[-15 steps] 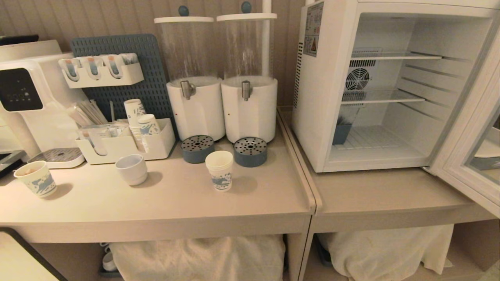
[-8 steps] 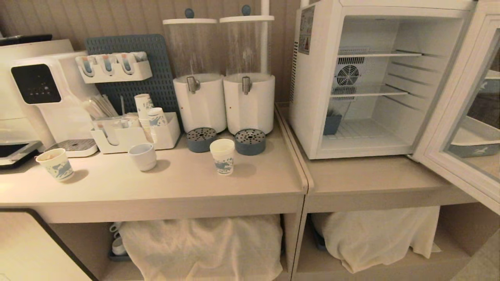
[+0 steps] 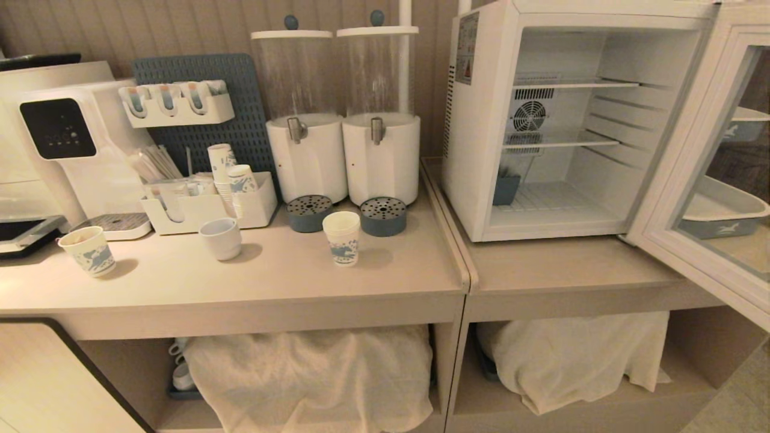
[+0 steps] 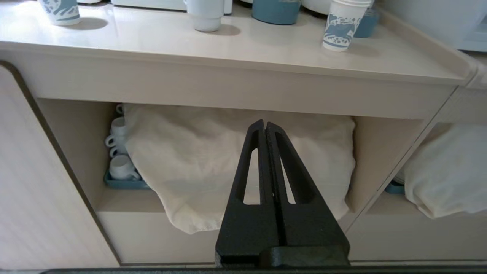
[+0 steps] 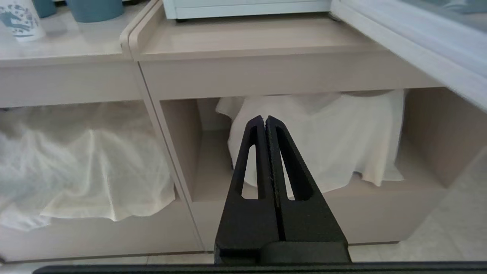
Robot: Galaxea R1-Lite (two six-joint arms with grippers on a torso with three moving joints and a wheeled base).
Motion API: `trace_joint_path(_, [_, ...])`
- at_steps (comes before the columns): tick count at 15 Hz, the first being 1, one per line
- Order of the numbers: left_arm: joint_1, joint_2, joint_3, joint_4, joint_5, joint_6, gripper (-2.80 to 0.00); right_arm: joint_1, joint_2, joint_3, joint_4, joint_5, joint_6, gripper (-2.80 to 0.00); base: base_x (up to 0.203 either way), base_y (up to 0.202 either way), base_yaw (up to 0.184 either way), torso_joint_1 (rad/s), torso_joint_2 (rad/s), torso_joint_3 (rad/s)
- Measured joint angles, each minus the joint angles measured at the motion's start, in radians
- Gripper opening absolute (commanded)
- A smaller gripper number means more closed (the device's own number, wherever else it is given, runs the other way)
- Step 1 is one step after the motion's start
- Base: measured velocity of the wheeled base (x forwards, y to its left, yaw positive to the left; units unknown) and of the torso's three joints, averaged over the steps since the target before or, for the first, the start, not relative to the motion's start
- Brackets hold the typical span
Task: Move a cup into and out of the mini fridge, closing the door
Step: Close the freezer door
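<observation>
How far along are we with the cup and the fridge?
Done: only the door of the mini fridge stands open. In hand: nothing; the left gripper and right gripper are shut and empty, low before the cabinet shelves. Left: the cup sits on the counter, so placing it inside, retrieving it and closing the door remain.

Before me: two beige counters (image 3: 252, 288) butted side by side — ribbed beige wall (image 3: 120, 30) behind, open shelves below draped with white cloths (image 3: 313, 373), pale floor (image 5: 437, 236) — warm light.
</observation>
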Motion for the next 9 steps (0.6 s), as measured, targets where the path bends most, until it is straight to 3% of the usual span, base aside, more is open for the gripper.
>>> trace_joint_path(9, [0.002,0.0,0.0,0.0,-0.002,0.002,-2.8,0.002,0.0,0.0,0.001,-0.001,0.0,-2.8,0.0,-0.188,0.001,0.002,0.0,0.0])
